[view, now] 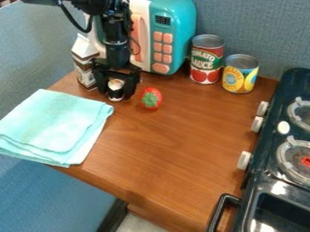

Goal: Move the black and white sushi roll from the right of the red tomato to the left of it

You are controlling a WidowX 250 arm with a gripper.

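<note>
- The small pale-topped item (115, 83) sits at the claw (116, 91), near the back-left of the tabletop (167, 145); I cannot tell whether the claw is pinching it or merely around it.
- A good hold would be centred on the item's body, with even pressure from both sides, since so narrow a thing would probably twist or tip if caught off-centre.
- Keep the claw pointing straight down; a lean could knock the brown-and-white carton (84, 61) just beside it.
- Leave room on the other side for the strawberry (151, 98), which would likely roll at a nudge.
- Any lift is best slow and vertical, away from the toy microwave (181, 22) behind.
- Avoid dragging towards the folded cloth (48, 120), whose edge could snag the item's base.
</note>
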